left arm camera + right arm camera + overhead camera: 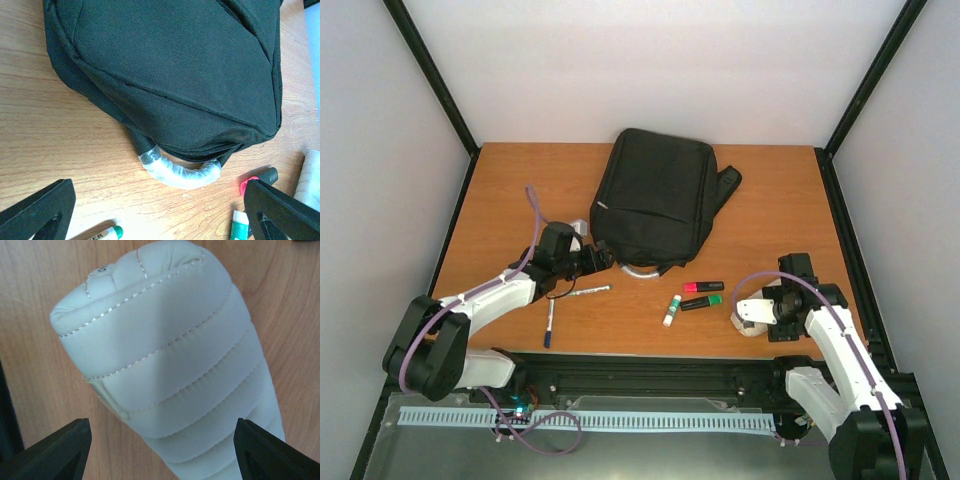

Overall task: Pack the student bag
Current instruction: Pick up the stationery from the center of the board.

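Observation:
The student bag point(655, 195) is a large black backpack lying flat at the middle back of the table, its grey loop handle point(642, 270) pointing towards me. My left gripper point(595, 258) hovers just short of that handle, open and empty. In the left wrist view the bag point(175, 65) fills the top and the handle point(180, 172) lies ahead of the open left gripper point(160, 217). My right gripper point(752, 315) is low over a beige ribbed pouch point(170, 365). Its fingers point(50, 450) stand wide apart, the left one beside the pouch and the right one over it, with bare wood showing on the left side.
A pink highlighter point(703, 287), a green highlighter point(702, 302) and a green-and-white glue stick point(671, 311) lie between the arms. A white pen point(582, 292) and a blue pen point(549, 325) lie near the left arm. Black frame posts border the table.

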Controlling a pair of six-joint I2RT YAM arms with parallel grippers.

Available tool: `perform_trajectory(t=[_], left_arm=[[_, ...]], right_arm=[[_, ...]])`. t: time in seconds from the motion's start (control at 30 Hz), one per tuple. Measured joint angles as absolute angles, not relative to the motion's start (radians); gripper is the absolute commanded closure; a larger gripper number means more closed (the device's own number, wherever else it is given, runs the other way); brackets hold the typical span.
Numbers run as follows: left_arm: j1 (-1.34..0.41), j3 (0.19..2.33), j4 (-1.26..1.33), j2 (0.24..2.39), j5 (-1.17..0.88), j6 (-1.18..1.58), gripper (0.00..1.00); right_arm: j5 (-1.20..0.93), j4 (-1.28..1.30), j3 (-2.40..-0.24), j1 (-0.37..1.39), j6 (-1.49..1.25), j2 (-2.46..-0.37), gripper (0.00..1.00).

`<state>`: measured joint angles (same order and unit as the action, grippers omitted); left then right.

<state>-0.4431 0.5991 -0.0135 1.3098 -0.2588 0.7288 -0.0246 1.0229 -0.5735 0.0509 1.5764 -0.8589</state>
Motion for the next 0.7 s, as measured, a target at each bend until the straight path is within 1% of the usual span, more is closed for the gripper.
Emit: perform_trajectory(t=[0.13, 0.4, 0.57, 0.63, 0.7], left_arm=[[-0.443, 0.595, -0.012, 1.308, -0.259, 0.729, 0.05], [-0.442, 0.582, -0.006, 1.307, -0.259, 0.729, 0.05], [-0.440, 0.581, 0.007, 1.309, -0.267, 0.729, 0.05], [-0.439, 0.579, 0.014, 1.313, -0.272, 0.730, 0.05], [-0.439, 0.575, 0.022, 1.321, -0.277, 0.730, 0.05]], right_arm=[[-0.014, 0.963, -0.534, 0.051, 1.598, -0.875, 0.20], [-0.011, 0.867, -0.500, 0.051, 1.628, -0.938, 0.16], [-0.016, 0.812, -0.537, 0.051, 1.611, -1.054, 0.14], [-0.025, 0.806, -0.587, 0.051, 1.589, -1.116, 0.15], [-0.039, 0.804, -0.644, 0.051, 1.563, -1.177, 0.21]])
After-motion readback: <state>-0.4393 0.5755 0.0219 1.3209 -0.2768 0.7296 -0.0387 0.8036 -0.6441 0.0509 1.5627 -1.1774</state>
